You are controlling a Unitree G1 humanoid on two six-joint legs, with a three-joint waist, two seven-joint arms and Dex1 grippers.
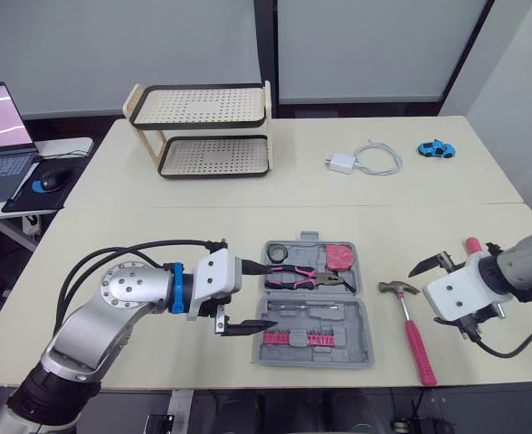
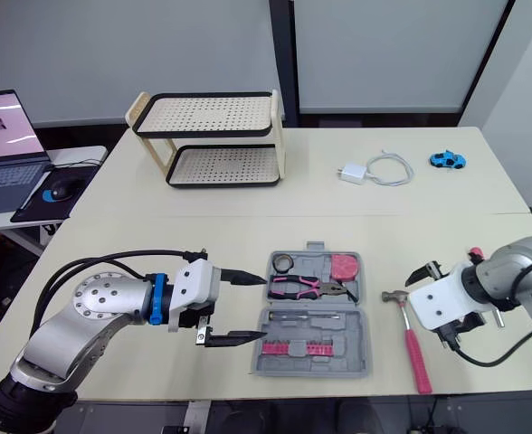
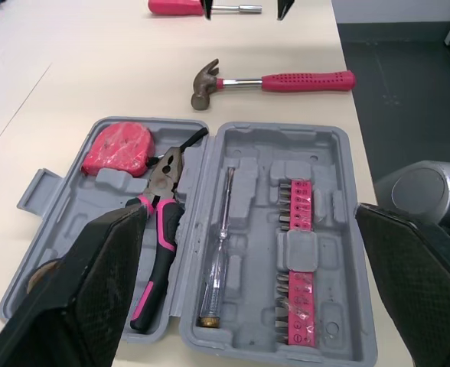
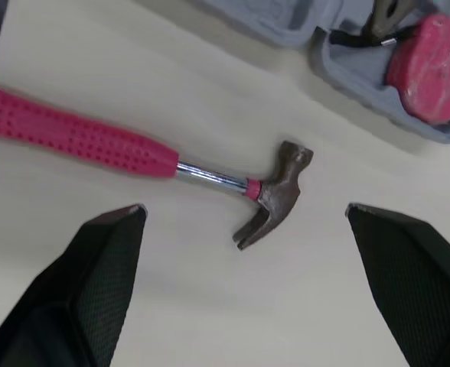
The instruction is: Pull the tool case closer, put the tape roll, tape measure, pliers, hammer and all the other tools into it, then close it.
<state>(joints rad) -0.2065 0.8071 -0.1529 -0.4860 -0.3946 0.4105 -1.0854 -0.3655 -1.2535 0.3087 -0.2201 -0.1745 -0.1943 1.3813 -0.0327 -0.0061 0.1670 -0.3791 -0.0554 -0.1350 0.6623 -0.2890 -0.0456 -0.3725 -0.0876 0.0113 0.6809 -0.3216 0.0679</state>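
The grey tool case [image 1: 343, 324] lies open in the middle of the table [image 1: 203, 226], near the front edge. In it are the tape roll [image 1: 278, 250], the pliers [image 1: 304, 276] and the pink tape measure [image 1: 341, 259], all in the far half. The left gripper [image 1: 271, 296] is right at the left side of the case. Its two black fingers are wide apart and hold nothing. One tip is by the pliers' handles and the other is by the near half. The hammer [image 1: 414, 339] lies on the table just to the right of the case, not in it. The right gripper [image 1: 442, 303] hangs over the hammer's head with its fingers [image 4: 102, 275] wide apart and not touching it. A pink screwdriver [image 3: 180, 7] lies on the table past the hammer.
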